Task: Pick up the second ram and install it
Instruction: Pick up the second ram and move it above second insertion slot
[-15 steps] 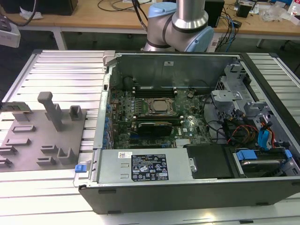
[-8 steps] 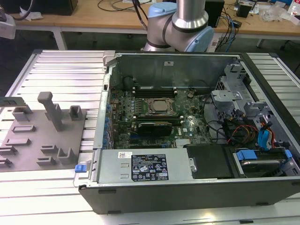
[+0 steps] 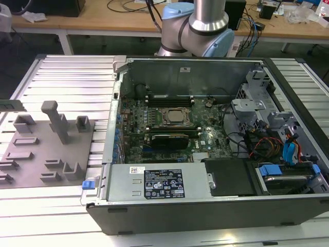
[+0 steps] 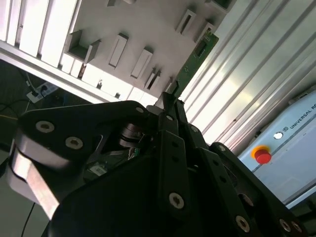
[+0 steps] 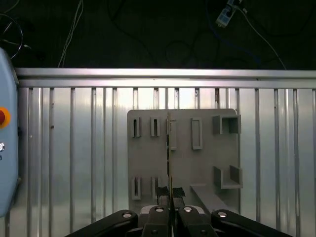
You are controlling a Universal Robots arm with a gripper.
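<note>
Aluminium slats make up the tabletop (image 3: pixel 67 72) in the exterior view. An open computer case (image 3: pixel 205 216) lies on it across the middle and the exterior view's right, its motherboard (image 3: pixel 205 139) facing up. A grey fixture plate (image 3: pixel 31 164) with raised holders sits at the exterior view's left, just beside the case. The robot arm (image 3: pixel 205 20) rises at the upper middle of the frame, in front of a wooden bench (image 3: pixel 128 18) strewn with cables.

In the second wrist view, the hand (image 4: pixel 170 98) is closed on the second ram (image 4: pixel 197 54). The black fingers pinch one end of the stick, and the rest of the green board juts out over the fixture plate and the slats. A pendant with a red button (image 4: pixel 261 156) lies near the tabletop's edge.

In the first wrist view, the stick (image 5: pixel 169 148) is seen edge-on as a thin line running out from the closed fingertips. It hangs above the plate's slots (image 5: pixel 197 133), apart from them as far as can be told. Dark floor (image 5: pixel 148 34) with cables lies beyond the tabletop's rail.

The stick looks light, stiff and thin. It should tolerate a firm pinch on its flat faces near one end, as it is gripped here. It is fragile at the chips and the contact edge, and twisting or side load could crack it.
</note>
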